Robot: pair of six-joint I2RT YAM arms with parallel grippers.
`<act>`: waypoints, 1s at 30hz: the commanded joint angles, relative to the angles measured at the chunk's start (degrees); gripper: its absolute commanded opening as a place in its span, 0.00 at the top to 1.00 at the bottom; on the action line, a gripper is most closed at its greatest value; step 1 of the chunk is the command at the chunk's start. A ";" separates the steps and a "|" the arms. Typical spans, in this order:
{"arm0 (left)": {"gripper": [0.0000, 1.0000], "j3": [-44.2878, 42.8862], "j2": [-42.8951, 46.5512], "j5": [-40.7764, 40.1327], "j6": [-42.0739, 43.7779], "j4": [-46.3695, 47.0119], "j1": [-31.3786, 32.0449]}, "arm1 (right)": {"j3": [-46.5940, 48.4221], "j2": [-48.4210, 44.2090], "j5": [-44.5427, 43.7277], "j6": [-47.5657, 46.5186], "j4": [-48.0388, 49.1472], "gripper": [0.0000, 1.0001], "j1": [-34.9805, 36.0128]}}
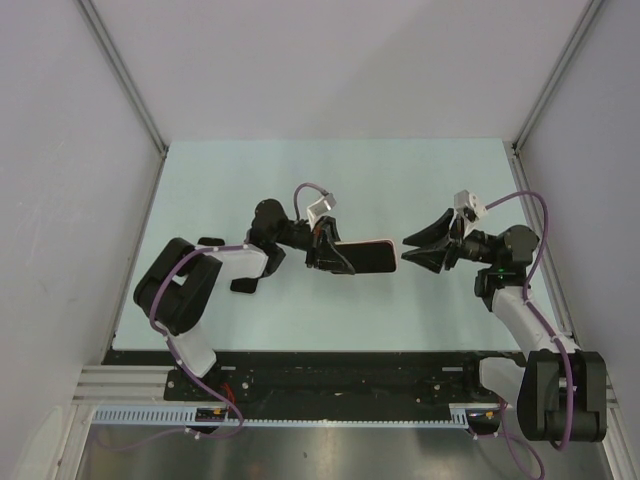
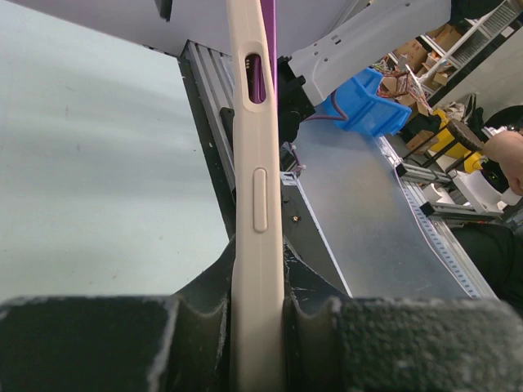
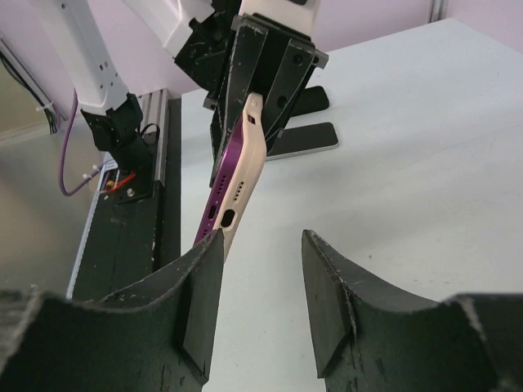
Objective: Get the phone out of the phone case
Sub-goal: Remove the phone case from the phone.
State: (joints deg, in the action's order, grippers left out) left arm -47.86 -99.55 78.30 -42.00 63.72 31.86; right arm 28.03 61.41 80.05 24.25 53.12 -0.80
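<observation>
A purple phone (image 3: pixel 217 196) sits in a beige phone case (image 3: pixel 248 147) and is held flat above the table. My left gripper (image 1: pixel 325 250) is shut on one end of the cased phone (image 1: pixel 366 257). The left wrist view shows the case's side (image 2: pixel 258 188) clamped between the jaws of that gripper (image 2: pixel 258 327), with a strip of purple phone (image 2: pixel 268 49) at the far end. My right gripper (image 1: pixel 405 249) stands open just off the free end. In the right wrist view the case's port end lies just beyond the tip of the left finger (image 3: pixel 204 269) of that gripper (image 3: pixel 261 245). Nothing is between the jaws.
A small flat dark object (image 3: pixel 304 139) lies on the pale table (image 1: pixel 420 190) behind the left gripper, with another dark piece (image 3: pixel 312 100) beyond it. Grey walls enclose the table on three sides. The arm bases and a black rail (image 1: pixel 330 375) run along the near edge.
</observation>
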 commanded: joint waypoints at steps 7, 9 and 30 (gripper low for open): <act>1.00 -0.22 1.99 -3.59 3.94 -1.41 -1.27 | 3.96 1.26 -7.19 12.14 2.34 0.53 2.29; 0.99 -0.13 2.43 -4.29 5.16 -2.89 -1.27 | 3.87 1.78 -7.36 11.00 1.29 0.54 2.90; 1.00 -0.40 4.54 -2.01 6.49 -5.63 -1.18 | 3.96 5.39 -2.62 5.81 -0.12 0.64 3.00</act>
State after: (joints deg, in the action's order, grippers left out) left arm -47.57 -98.94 74.63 -36.42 55.46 30.94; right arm 30.04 66.41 75.83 31.29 51.35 2.39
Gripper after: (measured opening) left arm 0.195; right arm 0.370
